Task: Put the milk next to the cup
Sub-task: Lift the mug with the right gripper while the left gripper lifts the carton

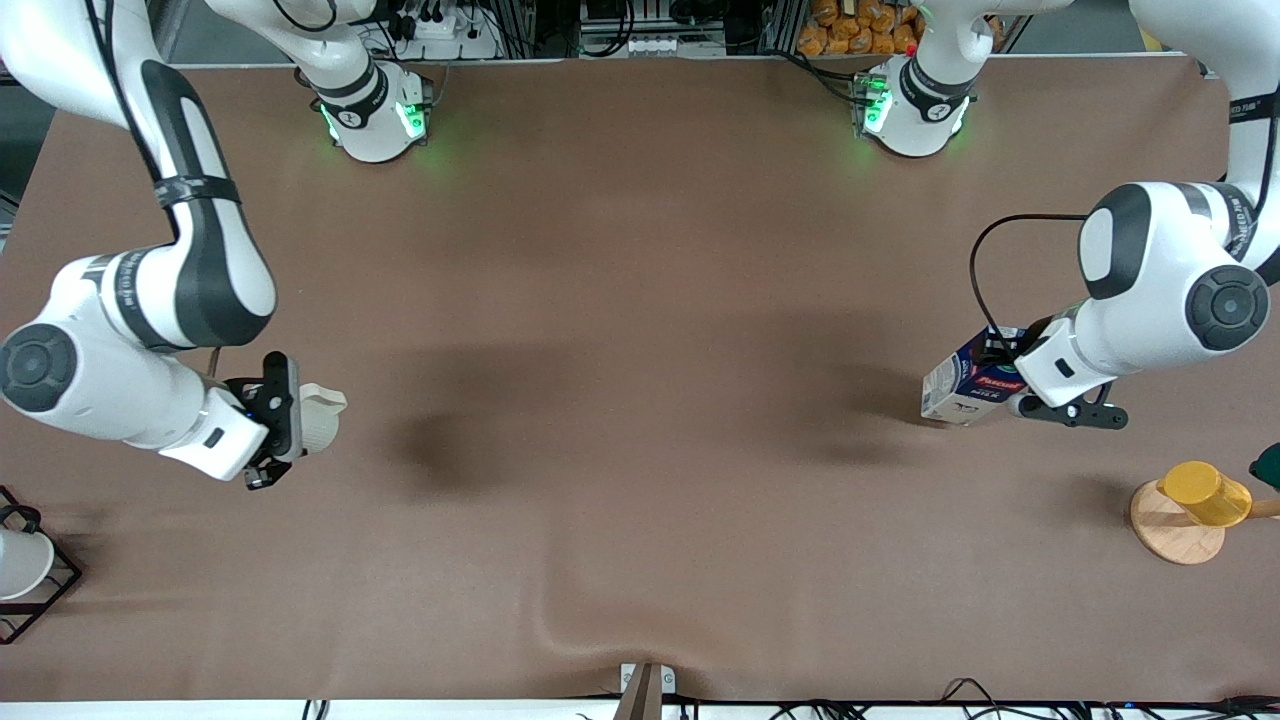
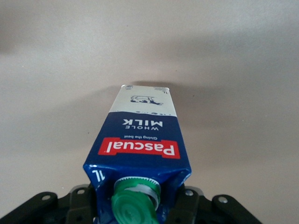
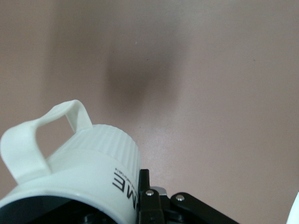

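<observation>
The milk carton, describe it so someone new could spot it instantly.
Look toward the left arm's end of the brown table, where the left end effector grips it. The milk carton is dark blue and white with a red label band, unlike the nearby yellow cup.

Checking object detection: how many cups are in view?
3. Off-white cup in the right gripper; yellow cup on a wooden base, left arm's end; white cup on the wire rack, partly cut off.
</observation>
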{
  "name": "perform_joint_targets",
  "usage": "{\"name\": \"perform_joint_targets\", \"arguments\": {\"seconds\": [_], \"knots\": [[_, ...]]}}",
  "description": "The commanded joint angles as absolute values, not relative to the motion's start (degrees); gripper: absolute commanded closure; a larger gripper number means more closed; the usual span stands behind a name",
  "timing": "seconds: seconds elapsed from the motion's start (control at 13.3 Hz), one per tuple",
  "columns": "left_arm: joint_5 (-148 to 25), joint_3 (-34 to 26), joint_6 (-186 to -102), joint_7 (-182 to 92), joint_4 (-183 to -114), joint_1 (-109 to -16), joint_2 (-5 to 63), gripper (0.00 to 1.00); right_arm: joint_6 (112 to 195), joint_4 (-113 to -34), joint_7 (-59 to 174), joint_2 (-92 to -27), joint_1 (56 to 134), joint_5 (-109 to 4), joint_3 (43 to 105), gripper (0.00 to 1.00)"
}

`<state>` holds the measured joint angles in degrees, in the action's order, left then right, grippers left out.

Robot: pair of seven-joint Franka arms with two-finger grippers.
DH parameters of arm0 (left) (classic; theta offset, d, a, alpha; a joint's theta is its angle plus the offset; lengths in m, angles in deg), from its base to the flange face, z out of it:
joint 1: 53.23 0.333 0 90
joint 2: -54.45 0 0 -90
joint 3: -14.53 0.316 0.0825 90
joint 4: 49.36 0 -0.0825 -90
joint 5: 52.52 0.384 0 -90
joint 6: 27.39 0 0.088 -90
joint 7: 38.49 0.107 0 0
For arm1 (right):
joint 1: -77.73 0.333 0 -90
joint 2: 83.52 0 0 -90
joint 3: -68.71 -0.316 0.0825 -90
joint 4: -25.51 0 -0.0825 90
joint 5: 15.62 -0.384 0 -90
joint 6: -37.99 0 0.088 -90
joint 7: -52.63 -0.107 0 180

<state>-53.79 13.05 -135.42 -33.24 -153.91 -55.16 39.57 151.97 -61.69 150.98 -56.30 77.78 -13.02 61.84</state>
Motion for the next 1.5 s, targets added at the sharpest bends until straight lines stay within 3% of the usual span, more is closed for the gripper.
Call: {"name": "perform_joint_targets", "arguments": {"seconds": [0.0, 0.68, 1.43], "knots": [[-53.1, 12.9, -132.5, -35.8, -151.2, -55.6, 39.8, 0.43, 151.5, -60.3, 151.5, -56.4, 81.2, -7.8, 62.3, 1.00], [-54.3, 12.2, -123.8, -41.4, -143.4, -58.9, 38.3, 0.43, 151.5, -60.2, 146.6, -55.1, 82.6, -10.9, 62.2, 1.00], [-54.3, 11.8, -122.9, -43.8, -143.5, -60.1, 38.4, 0.43, 155.0, -56.2, 104.6, -48.0, 103.5, -10.7, 62.2, 1.00]]}}
